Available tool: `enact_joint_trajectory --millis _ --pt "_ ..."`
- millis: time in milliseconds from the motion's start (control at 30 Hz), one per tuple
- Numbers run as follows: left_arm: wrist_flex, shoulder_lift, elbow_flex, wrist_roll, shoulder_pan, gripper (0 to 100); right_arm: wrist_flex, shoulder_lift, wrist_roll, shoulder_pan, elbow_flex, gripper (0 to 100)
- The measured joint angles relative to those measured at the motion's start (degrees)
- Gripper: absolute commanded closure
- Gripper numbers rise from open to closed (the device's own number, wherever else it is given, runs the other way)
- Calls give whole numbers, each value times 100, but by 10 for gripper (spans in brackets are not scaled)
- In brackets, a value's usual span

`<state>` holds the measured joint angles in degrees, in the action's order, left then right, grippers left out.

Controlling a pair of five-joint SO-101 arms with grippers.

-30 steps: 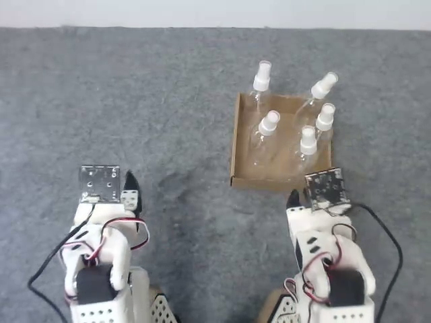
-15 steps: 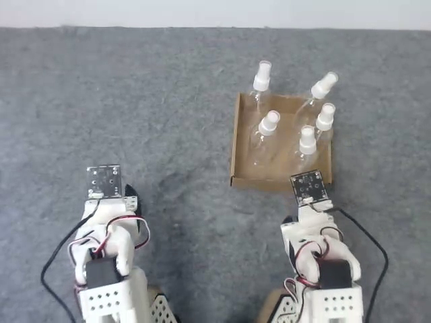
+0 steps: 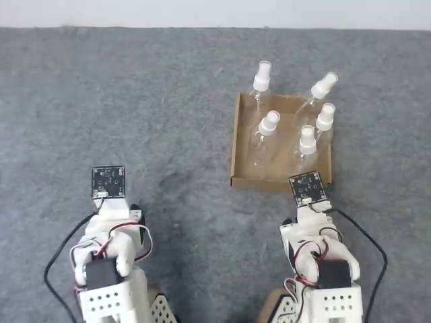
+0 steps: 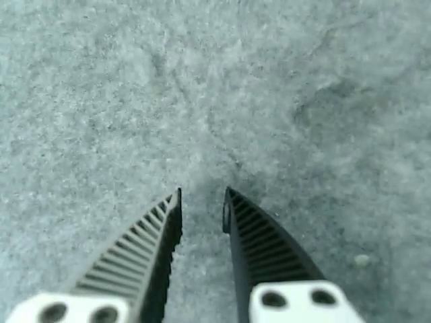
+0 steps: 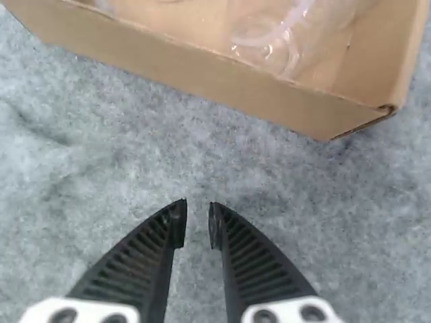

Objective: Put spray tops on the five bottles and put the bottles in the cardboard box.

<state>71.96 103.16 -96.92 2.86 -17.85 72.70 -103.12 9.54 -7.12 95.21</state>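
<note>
A: Both arms have drawn back from the box (image 3: 234, 145) since a second ago. You've folded them home.
B: Holding anything?
A: No. Your left gripper (image 4: 203, 195) is a slit apart and empty, well clear of the box. Your right gripper (image 5: 196, 204) is shut and empty, just short of the box's near wall.
B: And the bottles (image 3: 269, 128)?
A: All five stand capped in the box — nothing left to fetch, I'd judge, hence your retreat.

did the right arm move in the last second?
Yes. In the high view the right arm drew back from the cardboard box's near wall, toward the robot.
</note>
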Motion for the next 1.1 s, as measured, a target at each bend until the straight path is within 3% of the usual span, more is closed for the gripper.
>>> enact_joint_trajectory --millis 1100 --pt "9 0 0 0 0 912 176 0 0 0 0 991"
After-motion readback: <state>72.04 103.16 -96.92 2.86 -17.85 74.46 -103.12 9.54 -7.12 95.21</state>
